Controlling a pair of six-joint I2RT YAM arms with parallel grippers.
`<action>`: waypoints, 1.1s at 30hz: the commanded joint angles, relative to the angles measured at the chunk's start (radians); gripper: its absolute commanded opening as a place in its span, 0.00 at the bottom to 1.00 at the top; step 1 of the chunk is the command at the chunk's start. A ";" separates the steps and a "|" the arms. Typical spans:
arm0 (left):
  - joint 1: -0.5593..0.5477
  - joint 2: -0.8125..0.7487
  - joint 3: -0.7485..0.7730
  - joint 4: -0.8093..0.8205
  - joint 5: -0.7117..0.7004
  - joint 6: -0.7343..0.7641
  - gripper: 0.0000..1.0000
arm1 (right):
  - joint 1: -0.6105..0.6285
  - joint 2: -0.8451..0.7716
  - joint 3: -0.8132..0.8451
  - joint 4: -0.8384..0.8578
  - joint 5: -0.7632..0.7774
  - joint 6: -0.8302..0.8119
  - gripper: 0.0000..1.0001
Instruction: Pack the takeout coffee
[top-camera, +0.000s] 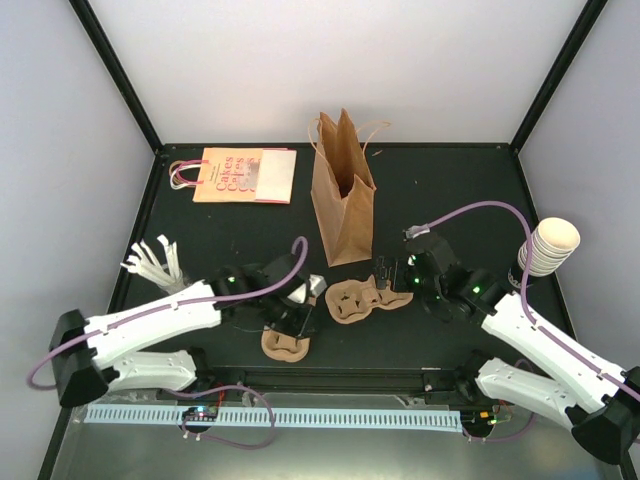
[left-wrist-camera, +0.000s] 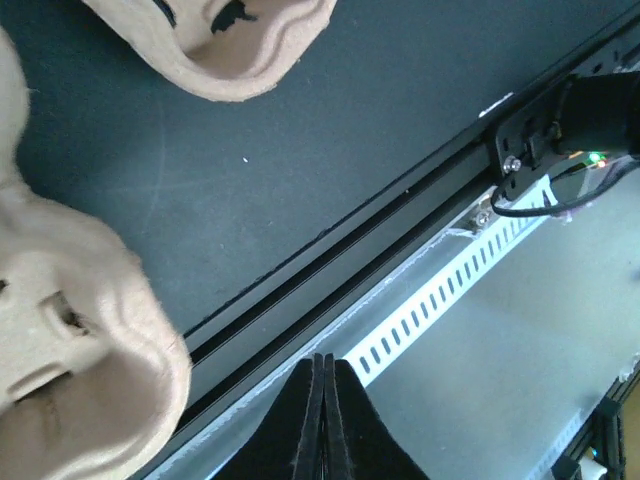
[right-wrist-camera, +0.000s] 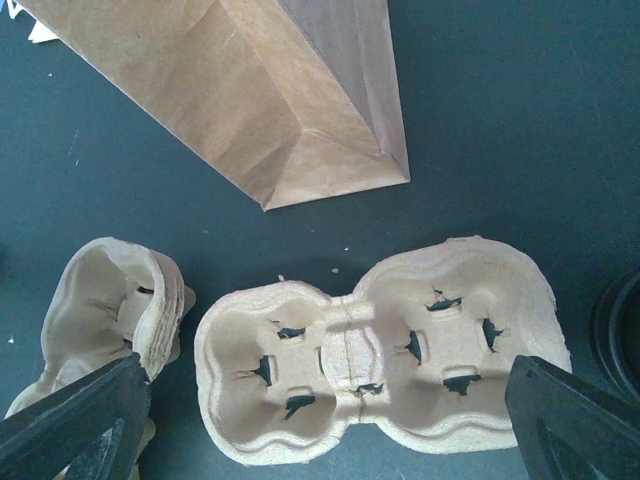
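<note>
No cream cup with a black lid shows clearly in any view. A black round rim (right-wrist-camera: 622, 325) peeks in at the right edge of the right wrist view; I cannot tell what it is. The brown paper bag (top-camera: 343, 195) stands open mid-table and shows in the right wrist view (right-wrist-camera: 250, 90). My right gripper (top-camera: 388, 278) (right-wrist-camera: 325, 368) is open and empty, its jaws spread over a brown two-cup pulp tray (right-wrist-camera: 380, 350) (top-camera: 368, 297). My left gripper (top-camera: 298, 322) (left-wrist-camera: 325, 365) is shut and empty, pointing at the table's near edge beside a stack of pulp trays (top-camera: 285, 345) (left-wrist-camera: 70, 350).
A nested stack of lidless cream cups (top-camera: 548, 247) stands at the right edge. A flat printed paper bag (top-camera: 243, 175) lies at the back left. White paper strips (top-camera: 155, 262) lie at the left. A black rail and a white slotted strip (left-wrist-camera: 440, 290) run along the near edge.
</note>
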 joint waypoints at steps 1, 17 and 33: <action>-0.066 0.104 0.033 0.132 -0.039 -0.082 0.02 | -0.006 -0.014 0.018 0.006 0.003 -0.004 1.00; -0.151 0.514 0.181 -0.047 -0.245 -0.111 0.02 | -0.005 -0.047 0.000 -0.012 0.039 0.002 1.00; 0.477 0.496 0.093 -0.007 -0.460 0.146 0.02 | -0.005 -0.054 0.009 -0.013 0.019 -0.002 1.00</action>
